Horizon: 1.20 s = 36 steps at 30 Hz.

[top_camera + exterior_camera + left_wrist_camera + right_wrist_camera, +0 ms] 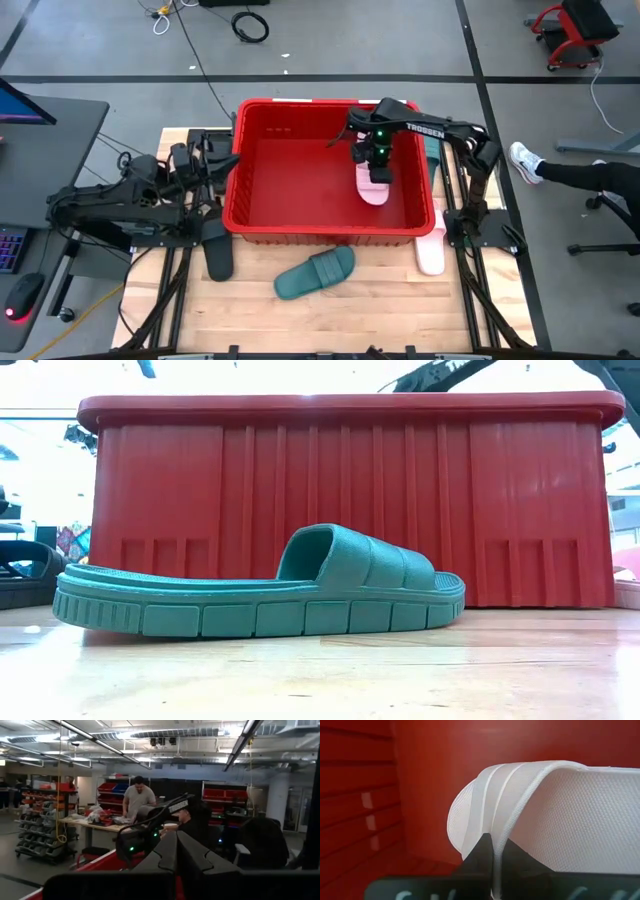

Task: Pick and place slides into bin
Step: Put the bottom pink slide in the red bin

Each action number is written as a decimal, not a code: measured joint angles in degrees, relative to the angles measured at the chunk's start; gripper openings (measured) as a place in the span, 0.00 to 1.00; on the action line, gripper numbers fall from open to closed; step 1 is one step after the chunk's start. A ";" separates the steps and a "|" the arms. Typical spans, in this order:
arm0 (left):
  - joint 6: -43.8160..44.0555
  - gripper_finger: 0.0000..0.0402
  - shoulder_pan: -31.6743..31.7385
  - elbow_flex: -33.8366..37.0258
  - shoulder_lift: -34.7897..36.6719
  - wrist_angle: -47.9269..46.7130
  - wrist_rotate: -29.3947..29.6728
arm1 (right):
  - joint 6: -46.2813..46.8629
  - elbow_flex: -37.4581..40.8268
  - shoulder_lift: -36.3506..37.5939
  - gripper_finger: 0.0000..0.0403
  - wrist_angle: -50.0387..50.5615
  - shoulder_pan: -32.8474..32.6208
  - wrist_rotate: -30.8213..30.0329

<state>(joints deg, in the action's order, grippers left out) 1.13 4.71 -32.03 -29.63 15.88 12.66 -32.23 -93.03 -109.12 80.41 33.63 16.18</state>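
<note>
Reaching right arm (440,130) over bin (300,232)

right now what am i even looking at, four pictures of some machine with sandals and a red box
It is a two-armed robot at a wooden table, filmed from above, from table height, and from each wrist. The right gripper holds a pale pink slide by its strap, inside the red bin. The left gripper waits beside the bin. On the table lie a teal slide, a black slide and another pink slide. Another teal one shows behind the right arm.
</note>
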 joint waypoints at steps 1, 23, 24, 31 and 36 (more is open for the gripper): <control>-0.57 0.02 0.00 0.00 0.00 0.00 -0.55 | -0.01 0.51 -0.37 0.02 -0.12 0.50 -0.12; -6.42 0.03 0.00 0.00 0.00 0.04 -2.42 | 0.09 14.07 -0.41 0.20 -10.24 4.12 -5.95; -6.37 0.03 0.00 0.00 0.02 0.04 -2.42 | 0.09 14.07 -0.39 0.22 -10.26 4.12 -6.19; -6.76 0.04 0.00 0.00 0.02 0.07 -2.40 | 0.26 14.07 -0.37 0.36 -10.01 4.10 -7.42; -6.98 0.06 0.00 0.00 0.02 0.09 -2.38 | -0.66 14.07 -0.37 0.39 -9.35 4.07 -4.14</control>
<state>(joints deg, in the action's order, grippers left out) -5.85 4.71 -32.03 -29.61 15.97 10.28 -32.89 -78.96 -109.49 71.05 37.70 12.04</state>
